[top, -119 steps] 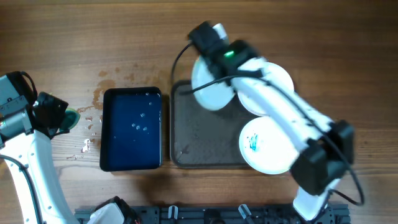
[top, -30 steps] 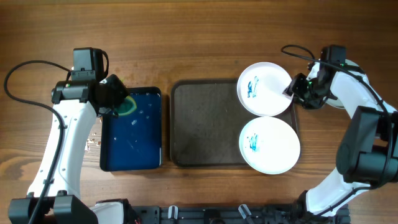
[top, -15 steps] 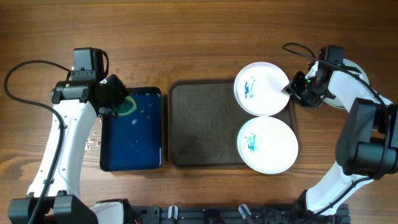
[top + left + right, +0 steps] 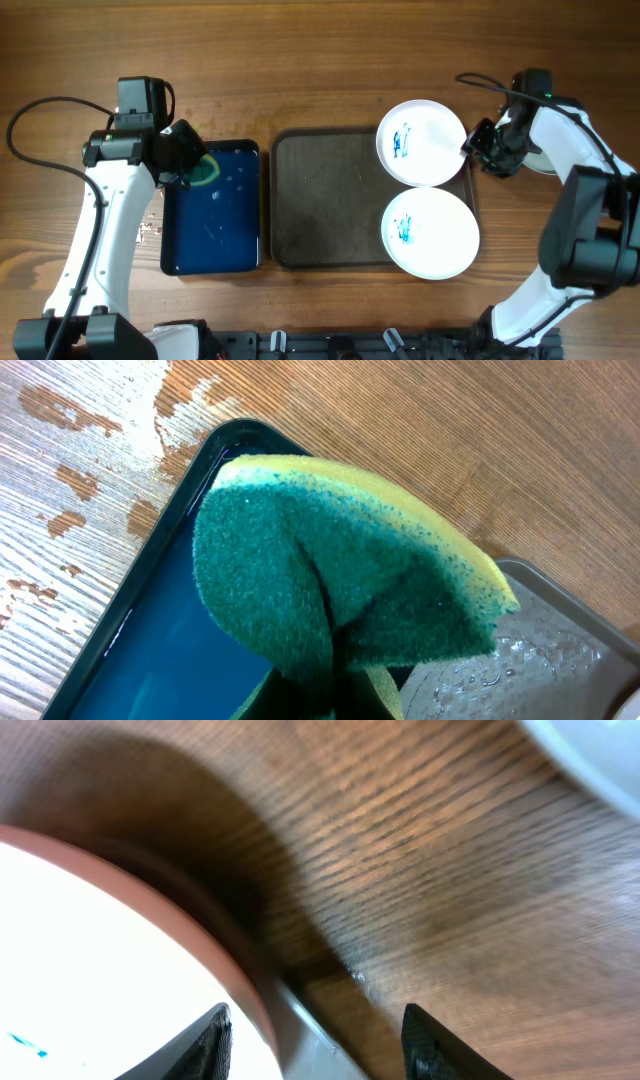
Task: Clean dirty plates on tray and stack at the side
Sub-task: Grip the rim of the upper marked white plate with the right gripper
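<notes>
Two scribbled plates (image 4: 421, 143) are lying at three o'clock on the tray (image 4: 320, 200), right pincer (image 4: 478, 150) gaping alongside, left pincer (image 4: 186, 160) squeezing one sponge (image 4: 340, 580).

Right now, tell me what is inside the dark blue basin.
The basin holds what looks like water with pale specks. The left claw holds a green-and-yellow sponge over its far-left corner; the floor beneath them is hidden.
</notes>
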Robot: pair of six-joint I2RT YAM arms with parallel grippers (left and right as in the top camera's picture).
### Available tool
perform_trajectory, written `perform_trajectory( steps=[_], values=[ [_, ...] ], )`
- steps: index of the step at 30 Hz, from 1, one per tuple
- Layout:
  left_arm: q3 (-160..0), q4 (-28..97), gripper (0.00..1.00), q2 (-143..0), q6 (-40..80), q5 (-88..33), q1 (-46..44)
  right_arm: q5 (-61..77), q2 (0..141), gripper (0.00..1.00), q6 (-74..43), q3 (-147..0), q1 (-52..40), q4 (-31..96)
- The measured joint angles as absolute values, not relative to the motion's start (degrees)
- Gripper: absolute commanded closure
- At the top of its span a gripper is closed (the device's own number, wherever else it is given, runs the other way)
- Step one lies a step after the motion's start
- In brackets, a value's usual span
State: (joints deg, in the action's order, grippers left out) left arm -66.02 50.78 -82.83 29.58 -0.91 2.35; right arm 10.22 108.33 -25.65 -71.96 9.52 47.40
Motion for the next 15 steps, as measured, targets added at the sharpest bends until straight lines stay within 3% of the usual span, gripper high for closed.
perform_trajectory(
  steps=[15],
  values=[
    [-66.0,50.8,0.96,-82.8,29.6,-0.9,2.3,14.9,106.2,0.48,-20.8,-73.3,5.8,51.9]
  ],
)
